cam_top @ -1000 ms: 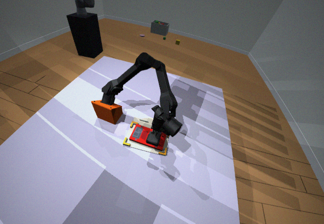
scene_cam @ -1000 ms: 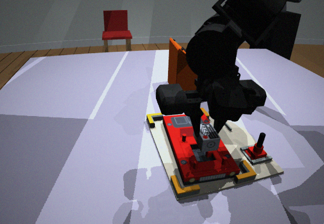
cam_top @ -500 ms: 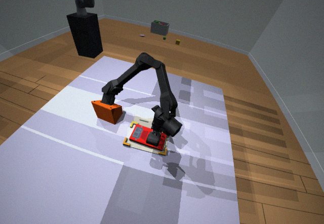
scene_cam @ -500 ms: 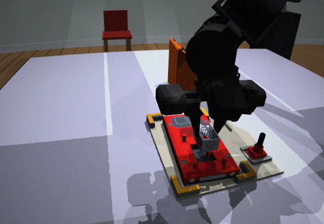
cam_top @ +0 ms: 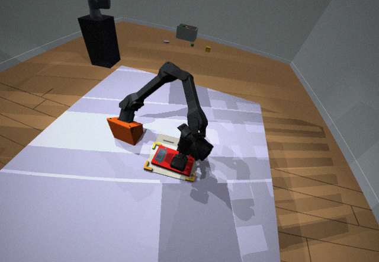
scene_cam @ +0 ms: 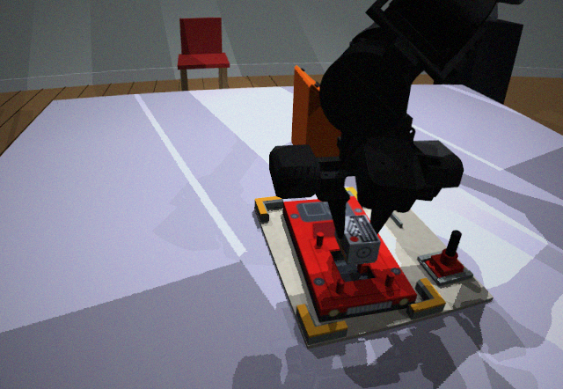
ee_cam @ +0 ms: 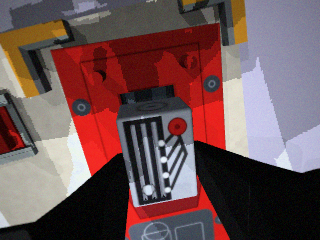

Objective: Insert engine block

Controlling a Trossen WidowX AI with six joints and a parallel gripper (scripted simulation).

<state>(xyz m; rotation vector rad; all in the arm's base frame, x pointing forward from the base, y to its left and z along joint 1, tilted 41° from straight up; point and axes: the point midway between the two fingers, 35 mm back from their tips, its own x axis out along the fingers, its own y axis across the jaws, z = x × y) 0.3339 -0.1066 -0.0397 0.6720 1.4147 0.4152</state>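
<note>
My gripper (scene_cam: 359,233) (ee_cam: 158,154) is shut on the grey engine block (scene_cam: 362,249) (ee_cam: 180,185), one finger on each side. The block is upright and above the opening (scene_cam: 345,273) (ee_cam: 150,93) in the red car body (cam_top: 163,162) (scene_cam: 310,250) (ee_cam: 212,117). Part of the opening shows beyond the block's front face. A small red rib (scene_cam: 362,269) shows just below the block in the exterior view. The block's slot does not show. In the top view the arm hides the block.
The car body lies on a pale board (cam_top: 163,172) (scene_cam: 278,245) between yellow corner stops (scene_cam: 325,328) (cam_top: 148,166). Red pegs (scene_cam: 319,239) stand up around the opening. A red part with a black stick (scene_cam: 453,243) stands on the board's right side. An orange block (cam_top: 124,131) stands at the arm's base.
</note>
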